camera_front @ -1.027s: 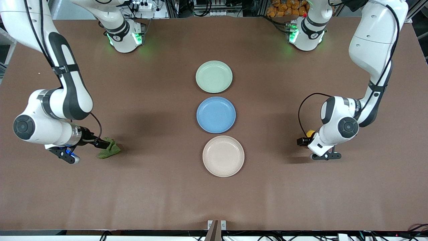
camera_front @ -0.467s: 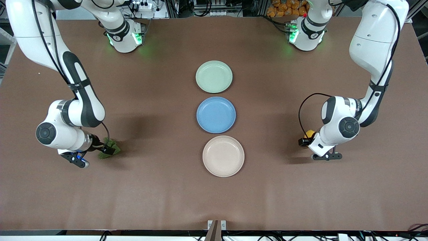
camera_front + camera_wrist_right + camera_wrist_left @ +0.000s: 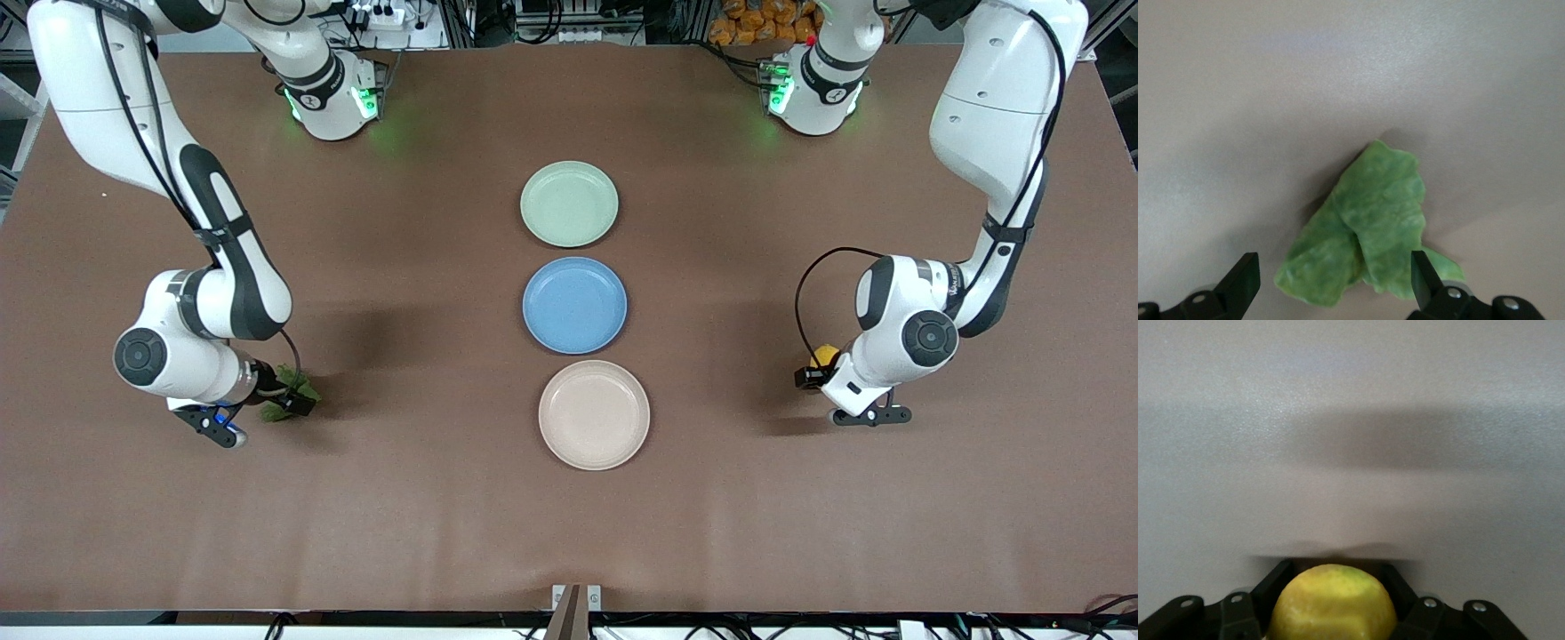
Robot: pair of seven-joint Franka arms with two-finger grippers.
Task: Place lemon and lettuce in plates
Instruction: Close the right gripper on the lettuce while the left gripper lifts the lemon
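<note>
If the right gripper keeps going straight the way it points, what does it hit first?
The lettuce: it lies between the open fingers of the right gripper, apparently on the table. How close they are is unclear.

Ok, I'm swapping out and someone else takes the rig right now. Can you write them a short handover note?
Right gripper: open, fingers either side of the lettuce, which lies on the table toward the right arm's end.
Left gripper: down at the lemon toward the left arm's end, fingers either side of it; grip unclear.
Mint plate, blue plate and beige plate hold nothing.
Done: both arms at their items.
Left: grasp, lift, place lemon and lettuce in plates.
</note>
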